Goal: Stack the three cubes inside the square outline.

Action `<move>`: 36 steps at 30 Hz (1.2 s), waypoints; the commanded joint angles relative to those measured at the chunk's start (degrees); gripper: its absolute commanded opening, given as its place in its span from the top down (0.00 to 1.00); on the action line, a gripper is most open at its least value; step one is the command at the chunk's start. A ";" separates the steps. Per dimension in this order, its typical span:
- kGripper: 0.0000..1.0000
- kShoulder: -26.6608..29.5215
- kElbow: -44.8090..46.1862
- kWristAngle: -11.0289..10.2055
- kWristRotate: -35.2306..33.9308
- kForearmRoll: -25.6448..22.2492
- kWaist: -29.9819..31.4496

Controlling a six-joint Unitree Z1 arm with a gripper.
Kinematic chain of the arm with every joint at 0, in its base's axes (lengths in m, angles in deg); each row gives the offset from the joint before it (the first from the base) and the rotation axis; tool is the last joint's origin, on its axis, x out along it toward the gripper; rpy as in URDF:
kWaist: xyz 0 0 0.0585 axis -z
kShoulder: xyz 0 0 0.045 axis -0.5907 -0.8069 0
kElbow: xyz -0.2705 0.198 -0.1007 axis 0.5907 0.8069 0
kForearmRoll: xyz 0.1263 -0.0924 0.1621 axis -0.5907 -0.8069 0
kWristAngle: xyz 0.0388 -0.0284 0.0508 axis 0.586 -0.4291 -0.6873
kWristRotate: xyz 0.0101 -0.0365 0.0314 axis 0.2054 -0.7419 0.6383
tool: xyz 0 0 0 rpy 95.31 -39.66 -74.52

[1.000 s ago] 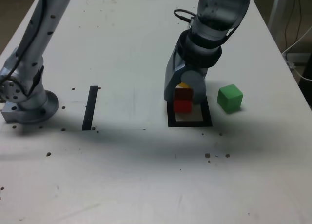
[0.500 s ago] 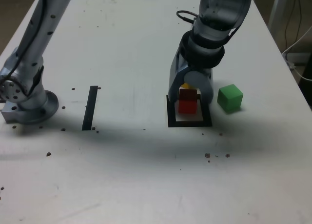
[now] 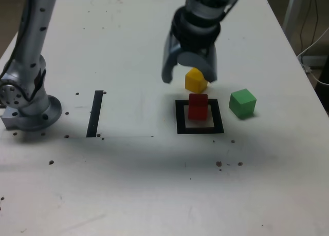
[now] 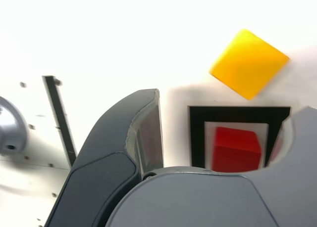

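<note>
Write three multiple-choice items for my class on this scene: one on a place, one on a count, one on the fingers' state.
1. Where is the red cube?
A. On the black strip
B. Inside the square outline
C. On top of the green cube

2. How many cubes lie outside the outline?
A. None
B. One
C. Two

3. How are the fingers?
A. Apart, holding nothing
B. Closed on the yellow cube
C. Closed on the red cube

Key:
1. B: the black frame surrounds the red cube in both views.
2. C: the exterior view shows the yellow cube behind the outline and the green one beside it.
3. A: the wrist view shows a wide gap between the fingers, and all three cubes sit on the table in the exterior view.
</note>
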 commanded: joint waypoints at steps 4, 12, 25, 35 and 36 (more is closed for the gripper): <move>0.01 1.66 0.13 -2.43 5.08 -1.04 -1.65; 0.01 0.37 -0.08 -3.84 20.67 -0.05 -5.92; 0.01 -0.95 2.99 -7.03 34.37 8.76 -6.96; 0.03 -5.04 0.85 -6.78 34.99 9.59 -6.88; 0.03 -5.46 0.51 -6.70 35.02 9.58 -6.88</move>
